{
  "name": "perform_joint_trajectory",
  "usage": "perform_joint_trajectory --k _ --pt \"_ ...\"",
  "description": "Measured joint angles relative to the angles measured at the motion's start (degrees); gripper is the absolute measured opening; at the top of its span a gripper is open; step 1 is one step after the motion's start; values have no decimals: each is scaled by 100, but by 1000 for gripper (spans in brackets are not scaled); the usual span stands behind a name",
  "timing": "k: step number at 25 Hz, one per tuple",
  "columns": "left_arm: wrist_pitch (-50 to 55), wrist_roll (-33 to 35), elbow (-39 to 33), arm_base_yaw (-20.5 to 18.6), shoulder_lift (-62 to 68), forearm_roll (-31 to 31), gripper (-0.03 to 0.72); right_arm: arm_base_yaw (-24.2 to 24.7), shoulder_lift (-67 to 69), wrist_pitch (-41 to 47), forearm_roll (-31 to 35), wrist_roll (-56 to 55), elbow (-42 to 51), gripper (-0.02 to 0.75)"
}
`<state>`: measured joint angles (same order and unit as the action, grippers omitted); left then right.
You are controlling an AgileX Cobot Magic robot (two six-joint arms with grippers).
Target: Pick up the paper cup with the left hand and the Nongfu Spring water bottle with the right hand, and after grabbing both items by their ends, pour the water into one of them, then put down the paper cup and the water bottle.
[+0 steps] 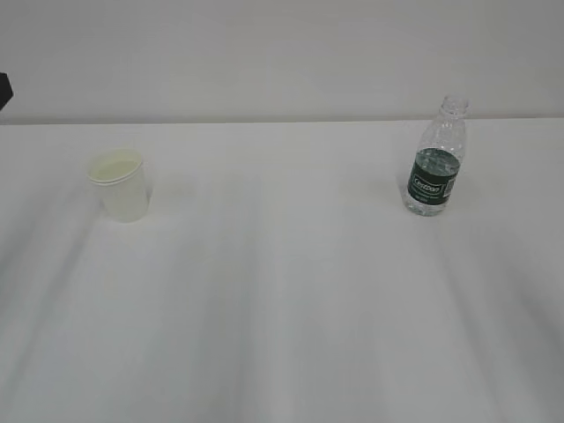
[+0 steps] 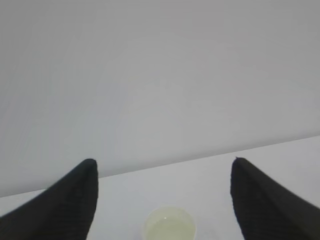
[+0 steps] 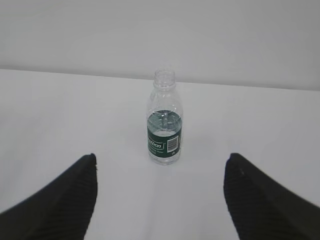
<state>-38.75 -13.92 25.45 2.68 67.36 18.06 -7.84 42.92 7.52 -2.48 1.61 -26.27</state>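
The paper cup (image 1: 120,184) stands upright on the left of the white table, its cream inside showing. In the left wrist view the paper cup (image 2: 169,224) sits low in the frame, ahead of my left gripper (image 2: 163,167), which is open and holds nothing. The Nongfu Spring water bottle (image 1: 436,159) stands upright and capless on the right, with water (image 1: 434,164) at about the label's height. In the right wrist view the bottle (image 3: 163,118) stands ahead of my open, empty right gripper (image 3: 161,162). Only the tip of my left gripper shows in the exterior view.
The white table (image 1: 282,300) runs back to a pale wall. The dark tip of my left gripper shows at the far left edge of the exterior view.
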Motion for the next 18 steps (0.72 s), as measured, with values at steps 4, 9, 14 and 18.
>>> perform_joint_trajectory --k 4,9,14,18 --pt "339 -321 -10 0 -510 36 592 0 -394 403 49 0 0 589" --pt "1106 -647 -10 0 -1323 328 591 0 -823 924 73 -13 -9 589" --pt "2069 -780 -22 0 -2357 358 592 0 -1198 1248 72 -13 -9 589" --pt "3039 -833 -22 0 -3210 358 592 0 -1537 1609 85 -13 -9 589"
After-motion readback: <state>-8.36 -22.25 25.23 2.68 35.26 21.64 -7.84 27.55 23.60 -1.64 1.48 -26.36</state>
